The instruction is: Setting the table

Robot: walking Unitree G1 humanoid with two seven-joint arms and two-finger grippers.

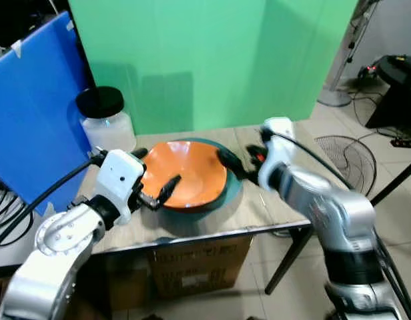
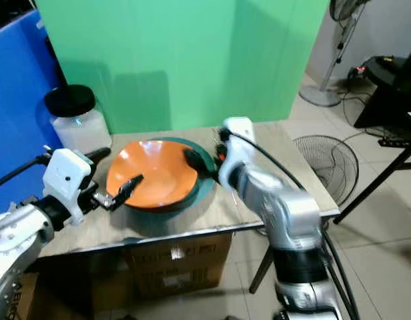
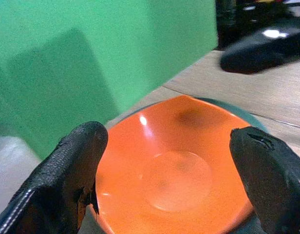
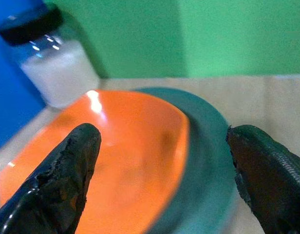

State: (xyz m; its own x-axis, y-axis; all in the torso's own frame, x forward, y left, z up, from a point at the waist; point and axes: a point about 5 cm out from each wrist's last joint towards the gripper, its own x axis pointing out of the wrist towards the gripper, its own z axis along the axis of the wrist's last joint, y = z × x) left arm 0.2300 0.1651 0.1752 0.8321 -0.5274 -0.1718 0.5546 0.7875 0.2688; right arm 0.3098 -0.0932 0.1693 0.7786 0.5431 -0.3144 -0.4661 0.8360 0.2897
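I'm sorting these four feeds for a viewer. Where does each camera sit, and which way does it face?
Left eye view: on the head, looking down at the table; both silver arms show, the left gripper and right gripper flanking the orange bowl.
Right eye view: same head, same scene, shifted slightly.
Left wrist view: along its open fingers at the bowl.
Right wrist view: along its open fingers at the bowl, green plate and jar.
All four share the bowl.

No legible text; cardboard box (image 1: 192, 267) print perhaps too blurred.
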